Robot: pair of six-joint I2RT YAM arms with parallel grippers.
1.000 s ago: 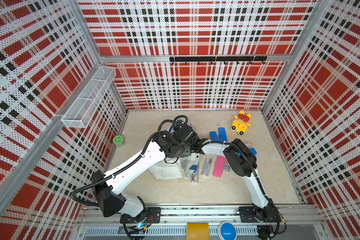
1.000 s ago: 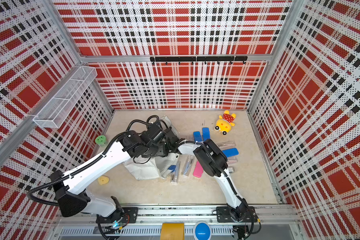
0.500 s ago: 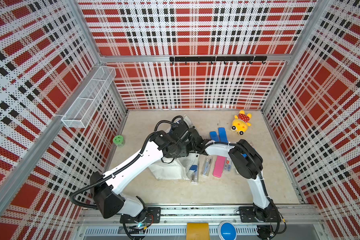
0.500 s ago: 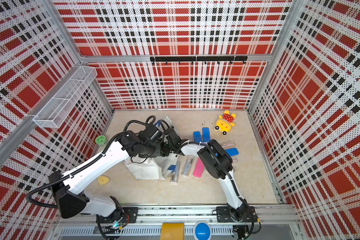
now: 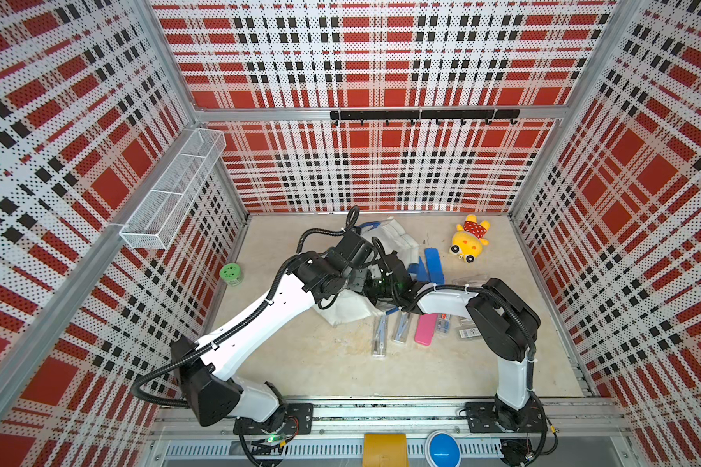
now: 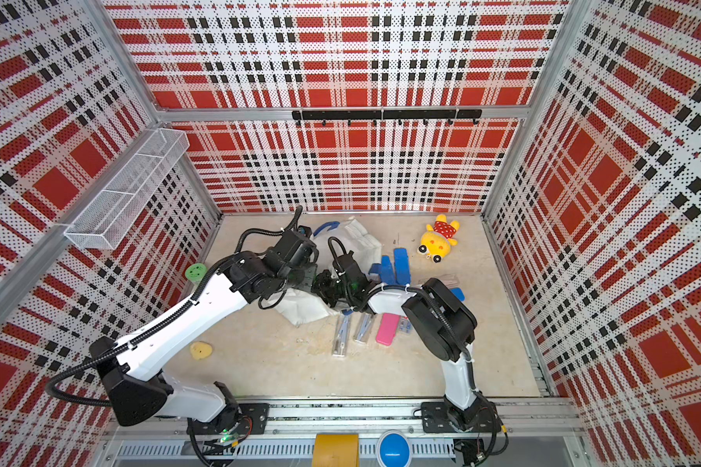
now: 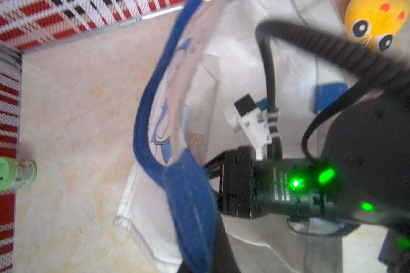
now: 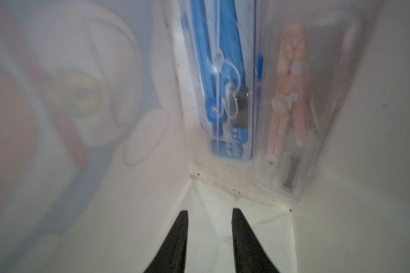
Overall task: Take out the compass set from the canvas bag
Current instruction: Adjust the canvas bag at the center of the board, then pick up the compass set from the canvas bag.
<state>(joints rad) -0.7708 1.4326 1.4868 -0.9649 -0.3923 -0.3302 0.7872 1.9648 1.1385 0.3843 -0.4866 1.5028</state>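
Fingers [image 8: 175,243] of right gripper [image 8: 209,227] apart, empty, deep inside bag [image 5: 351,311], pointing at floor seam. Blue compass set [image 8: 223,94] and pink set [image 8: 291,99], both in clear cases, rest against inner wall just ahead. Left gripper [image 7: 204,260] pinched shut on bag's blue handle tab [image 7: 187,193]. Bag lies mid-table between both arms, in both top views.

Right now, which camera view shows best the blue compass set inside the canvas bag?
The right wrist view: it looks into the canvas bag, where the blue compass set lies in a clear case ahead of the open right gripper. Both top views show only the bag's outside; the left wrist view, its blue handle and much of its white body.
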